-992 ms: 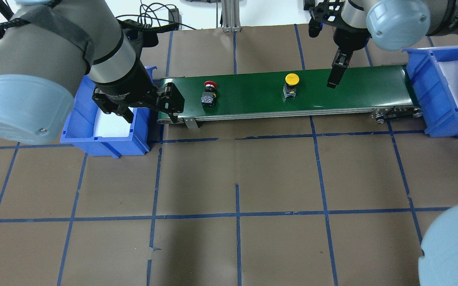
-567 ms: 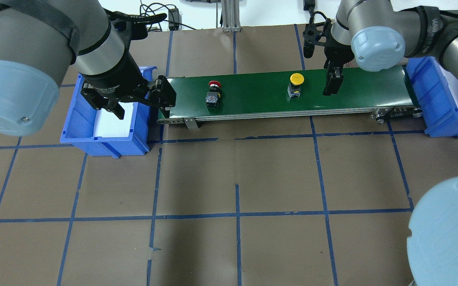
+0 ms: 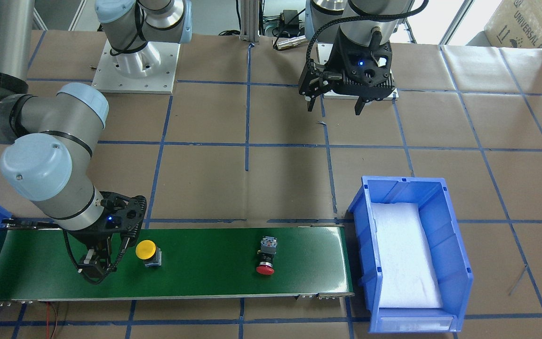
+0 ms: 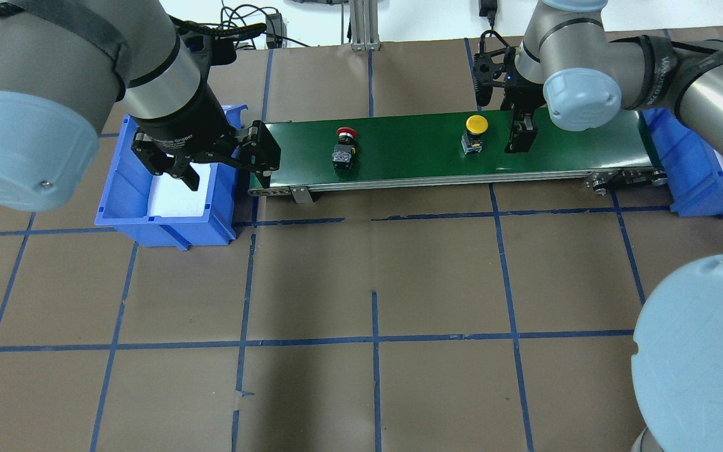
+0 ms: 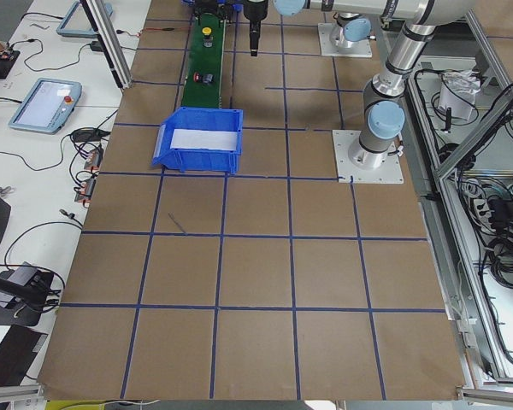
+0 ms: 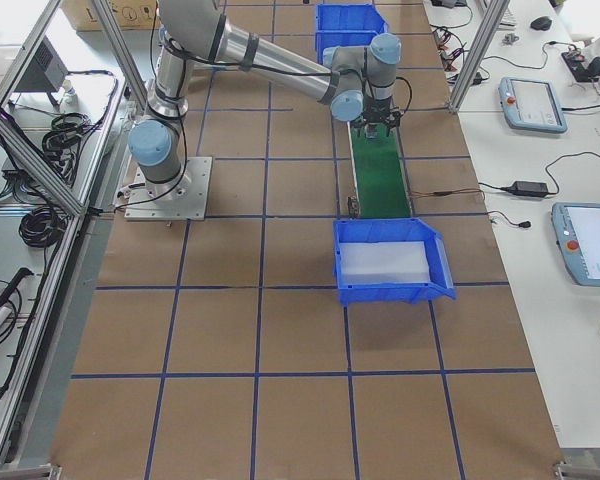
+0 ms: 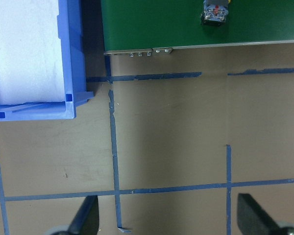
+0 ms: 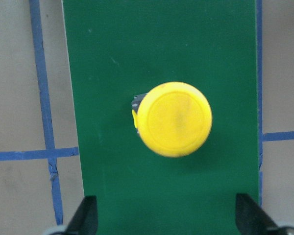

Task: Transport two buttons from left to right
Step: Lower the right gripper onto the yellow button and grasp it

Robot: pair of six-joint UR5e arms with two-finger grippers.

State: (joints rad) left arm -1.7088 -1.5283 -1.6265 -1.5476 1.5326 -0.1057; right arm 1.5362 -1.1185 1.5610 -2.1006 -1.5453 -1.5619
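Right gripper: The right gripper [image 4: 517,144] hangs low over the green belt [image 4: 412,160]. It is spread wide and holds nothing. Its fingers [image 8: 85,215] sit at the two bottom corners of the right wrist view.
Yellow button: The yellow button [image 8: 174,119] stands cap-up on the belt, just beside the right gripper on the side away from the right bin [image 4: 694,188]. In the wrist view it lies about midway across the gap, but ahead of the tips and not yet between them.
Step in hand: As I judge it, you are closing in to pick the yellow one.
How to do it well: Slide over until the cap sits in the middle of the gap. Then come down past the wide cap and close on the body beneath it, because the round cap looks likely to slip. Keep the tips off the belt, and lift straight up before you swing toward the right bin.
Red button: The red button [image 4: 344,145] is farther along the belt, well apart from the right gripper. It seems to lie on its side with the cap pointing away from the robot, though I am not certain.
Left gripper: The left gripper [image 4: 228,172] is wide open and empty. It is high over the open table, on the robot's side of the belt and the left bin [image 4: 148,221], well apart from both buttons.
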